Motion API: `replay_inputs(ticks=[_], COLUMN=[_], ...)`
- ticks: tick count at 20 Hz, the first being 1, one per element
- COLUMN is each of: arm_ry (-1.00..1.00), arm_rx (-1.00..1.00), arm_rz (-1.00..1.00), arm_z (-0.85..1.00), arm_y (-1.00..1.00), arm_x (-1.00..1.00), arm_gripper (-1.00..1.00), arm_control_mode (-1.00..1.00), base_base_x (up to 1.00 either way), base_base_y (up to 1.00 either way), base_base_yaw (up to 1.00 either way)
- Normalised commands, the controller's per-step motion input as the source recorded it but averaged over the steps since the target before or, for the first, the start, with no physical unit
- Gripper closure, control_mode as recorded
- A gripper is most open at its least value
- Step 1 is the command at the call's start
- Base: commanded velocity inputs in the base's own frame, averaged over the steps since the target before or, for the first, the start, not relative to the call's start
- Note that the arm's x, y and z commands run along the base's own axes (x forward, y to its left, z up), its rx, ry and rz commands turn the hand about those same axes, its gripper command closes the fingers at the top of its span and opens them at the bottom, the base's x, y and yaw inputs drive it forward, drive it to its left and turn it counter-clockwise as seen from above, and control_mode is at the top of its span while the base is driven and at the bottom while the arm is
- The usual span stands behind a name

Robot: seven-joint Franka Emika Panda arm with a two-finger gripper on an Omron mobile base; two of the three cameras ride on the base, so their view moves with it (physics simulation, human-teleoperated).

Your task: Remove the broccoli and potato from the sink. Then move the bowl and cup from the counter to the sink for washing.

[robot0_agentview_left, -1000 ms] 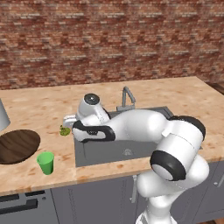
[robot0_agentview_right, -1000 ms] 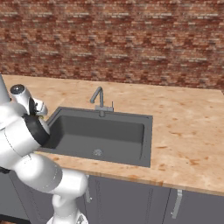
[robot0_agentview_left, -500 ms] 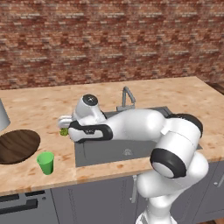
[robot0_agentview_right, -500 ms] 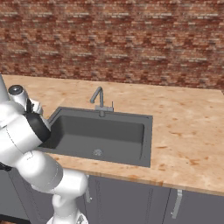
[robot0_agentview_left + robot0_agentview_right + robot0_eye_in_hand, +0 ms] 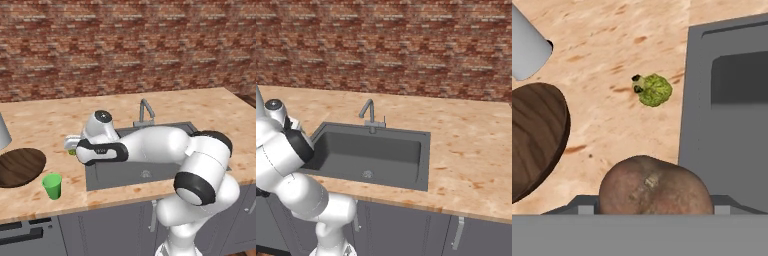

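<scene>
Between gripper [image 5: 649, 212] tips, potato [image 5: 656, 187] sitting pinched, long axis lying crosswise; beyond, on counter [image 5: 612, 40], broccoli [image 5: 653, 90] lying, stem seemingly pointing toward bowl [image 5: 534, 135].

1 broccoli [image 5: 654, 90], 1 potato [image 5: 655, 186], 1 bowl [image 5: 20, 166], 1 cup [image 5: 52, 186]. Also 1 sink [image 5: 372, 154] w/ 1 faucet [image 5: 369, 113], 1 pale vessel [image 5: 527, 46].

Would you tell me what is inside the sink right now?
The sink shows only its drain; the near-left corner is hidden behind the arm. The broccoli lies on the counter.
</scene>
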Motion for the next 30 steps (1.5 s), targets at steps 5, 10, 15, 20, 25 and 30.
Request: replay_inputs(ticks=[5, 10, 15, 20, 25, 30], arm_ry=[0.01, 0.01, 0.0, 0.0, 0.0, 0.0], arm_rx=[0.01, 0.01, 0.0, 0.0, 0.0, 0.0], arm_rz=[0.0, 0.0, 0.0, 0.0, 0.0, 0.0], arm_z=[-0.12, -0.15, -0.19, -0.19, -0.13, -0.17], arm_y=[0.06, 0.07, 0.09, 0.09, 0.09, 0.11], arm_x=[-0.17, -0.08, 0.0, 0.0, 0.0, 0.0], arm_gripper=[1.0, 1.0, 1.0, 1.0, 1.0, 1.0], arm_control_mode=[-1.0, -1.0, -1.0, -1.0, -1.0, -1.0], base_base_x=[0.0, 0.0, 0.0, 0.0, 0.0, 0.0], base_base_y=[0.0, 0.0, 0.0, 0.0, 0.0, 0.0], base_base_yaw=[0.0, 0.0, 0.0, 0.0, 0.0, 0.0])
